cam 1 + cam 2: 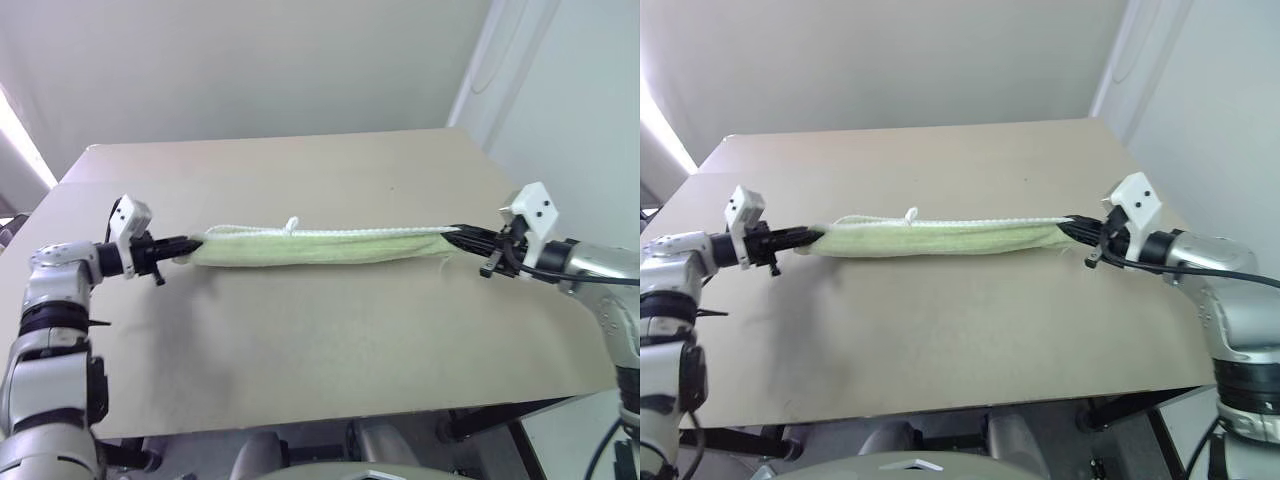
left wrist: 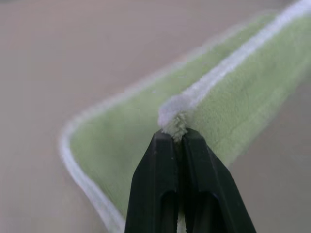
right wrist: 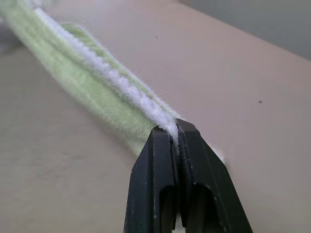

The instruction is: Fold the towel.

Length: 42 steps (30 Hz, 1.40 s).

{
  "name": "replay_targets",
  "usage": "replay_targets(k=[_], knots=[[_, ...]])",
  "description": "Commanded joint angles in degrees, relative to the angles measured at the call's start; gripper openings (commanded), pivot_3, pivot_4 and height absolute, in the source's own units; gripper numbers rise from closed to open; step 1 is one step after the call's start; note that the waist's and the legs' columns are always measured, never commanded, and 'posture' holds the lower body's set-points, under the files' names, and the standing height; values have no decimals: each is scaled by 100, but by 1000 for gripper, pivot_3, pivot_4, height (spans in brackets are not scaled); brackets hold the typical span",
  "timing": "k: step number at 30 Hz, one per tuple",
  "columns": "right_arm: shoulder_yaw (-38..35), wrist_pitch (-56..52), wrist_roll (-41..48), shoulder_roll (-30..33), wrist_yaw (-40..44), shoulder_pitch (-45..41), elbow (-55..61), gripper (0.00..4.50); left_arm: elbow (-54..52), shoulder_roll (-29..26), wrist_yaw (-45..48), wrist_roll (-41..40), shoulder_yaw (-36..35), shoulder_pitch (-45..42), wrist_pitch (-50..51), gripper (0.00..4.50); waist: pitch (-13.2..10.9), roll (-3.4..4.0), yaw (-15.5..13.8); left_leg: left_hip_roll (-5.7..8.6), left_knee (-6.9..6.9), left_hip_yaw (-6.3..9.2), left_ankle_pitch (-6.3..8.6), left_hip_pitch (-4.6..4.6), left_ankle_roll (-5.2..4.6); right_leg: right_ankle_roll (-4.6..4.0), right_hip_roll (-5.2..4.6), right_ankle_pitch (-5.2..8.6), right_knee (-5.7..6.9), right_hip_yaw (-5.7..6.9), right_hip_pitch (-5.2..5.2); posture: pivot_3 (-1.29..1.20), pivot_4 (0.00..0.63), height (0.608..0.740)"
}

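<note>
The towel (image 1: 320, 246), light yellow-green with white stitched edging, hangs stretched in a narrow band between my two grippers, just above the table. A small white loop tag (image 1: 291, 224) sticks up from its upper edge. My left gripper (image 1: 190, 243) is shut on the towel's left end, and the pinched white edging (image 2: 176, 116) bunches at its tips. My right gripper (image 1: 452, 237) is shut on the right end, where the edging (image 3: 167, 124) runs between its black fingers (image 3: 155, 160).
A wide tan table (image 1: 330, 340) lies under the towel, with bare surface in front and behind. Its front edge (image 1: 380, 415) runs close to me. A pale wall stands behind the table's far edge.
</note>
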State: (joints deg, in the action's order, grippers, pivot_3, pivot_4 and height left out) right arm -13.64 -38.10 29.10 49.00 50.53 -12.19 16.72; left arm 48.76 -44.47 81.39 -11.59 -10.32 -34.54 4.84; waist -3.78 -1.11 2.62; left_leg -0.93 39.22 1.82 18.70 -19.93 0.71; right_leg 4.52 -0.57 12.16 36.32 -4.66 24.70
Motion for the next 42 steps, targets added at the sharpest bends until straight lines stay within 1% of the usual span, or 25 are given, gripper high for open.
replay_targets(k=[1, 3, 5, 7, 11, 14, 17, 21, 24, 28, 33, 39, 42], knots=[[-492, -346, 361, 246, 74, 362, 635, 29, -957, -474, 90, -285, -206, 620, 579, 129, 0, 0, -9, 0, -1, 0, 0, 12, 0, 0, 0, 1, -1, 0, -9, 0, 0, 712], [-611, -546, 539, 353, 165, 829, 1021, 29, -1514, -703, 236, -397, -228, 1309, 767, 129, 0, -1, -10, -1, -2, -1, 0, 36, 0, 0, -2, 3, -1, 0, -31, 0, 0, 712], [-789, -731, 760, 388, 224, 1277, 1375, 29, -1899, -864, 251, -551, -330, 1797, 946, 129, 0, 0, -8, -2, -5, -3, 1, 47, 1, 0, -4, 4, -5, -1, -41, 0, 0, 712], [-970, -807, 855, 406, 278, 1779, 1631, 29, -2119, -996, 127, -705, -513, 2073, 1098, 129, -2, -5, -21, -4, -8, -3, 1, 46, 1, 0, -4, 6, -8, 0, -40, 0, 0, 712], [-1060, -592, 615, 558, 453, 2547, 1826, 29, -2349, -1167, 14, -714, -611, 2564, 966, 129, 0, -10, -19, -4, -6, -3, 2, 54, 2, 1, -9, 6, -11, 2, -45, 0, 0, 712], [-969, -330, 473, 606, 517, 2799, 1800, 29, -2439, -1217, -5, -833, -591, 2688, 1107, 129, 0, -8, 2, -8, -8, -9, 3, 57, 4, 1, -12, 6, -17, 5, -45, 0, 0, 712], [-670, -192, 401, 525, 366, 2493, 1523, 29, -2363, -1202, -184, -790, -396, 2398, 1298, 129, 0, -18, 6, -14, -8, -17, 3, 56, 4, 1, -11, 6, -19, 9, -37, 0, 0, 712], [-53, -11, 77, 203, -85, 1560, 764, 29, -2080, -1066, -393, -694, -164, 1915, 1326, 129, 0, -26, 7, -14, -7, -17, 3, 56, 4, 1, -11, 6, -22, 13, -38, 0, 0, 712], [298, 57, -72, 74, -178, 1132, 396, 29, -1801, -999, -503, -599, 19, 1631, 1269, 129, 1, -19, 5, -13, -9, -19, 3, 56, 4, 1, -10, 5, -19, 12, -38, 0, 0, 712], [1142, 320, -964, 69, -536, 628, -324, 29, -1411, -753, -929, -465, 150, 1227, 1172, 129, 0, -18, -12, -12, -31, -20, 3, 45, 1, -4, -7, 7, -20, 13, -23, 0, 0, 712], [1432, 371, -1311, -283, -945, -2, -1050, 29, -860, -485, -1400, -220, 300, 797, 970, 129, 1, -19, -14, -8, -22, -21, 3, 40, 1, -3, -9, 5, -19, 9, -24, 0, 0, 712], [1643, 411, -1505, -478, -1043, -281, -1453, 29, 91, -169, -1729, 150, 659, 132, 591, 129, 2, -20, -15, -6, -18, -18, 2, 49, 0, -3, -7, 4, -15, 9, -34, 0, 0, 712], [1742, 416, -1588, -566, -1079, -371, -1585, 29, 422, -59, -1684, 234, 758, -133, 441, 129, 2, -21, -6, -5, -19, -18, 2, 45, 0, -3, -7, 4, -17, 9, -33, 0, 0, 712]])
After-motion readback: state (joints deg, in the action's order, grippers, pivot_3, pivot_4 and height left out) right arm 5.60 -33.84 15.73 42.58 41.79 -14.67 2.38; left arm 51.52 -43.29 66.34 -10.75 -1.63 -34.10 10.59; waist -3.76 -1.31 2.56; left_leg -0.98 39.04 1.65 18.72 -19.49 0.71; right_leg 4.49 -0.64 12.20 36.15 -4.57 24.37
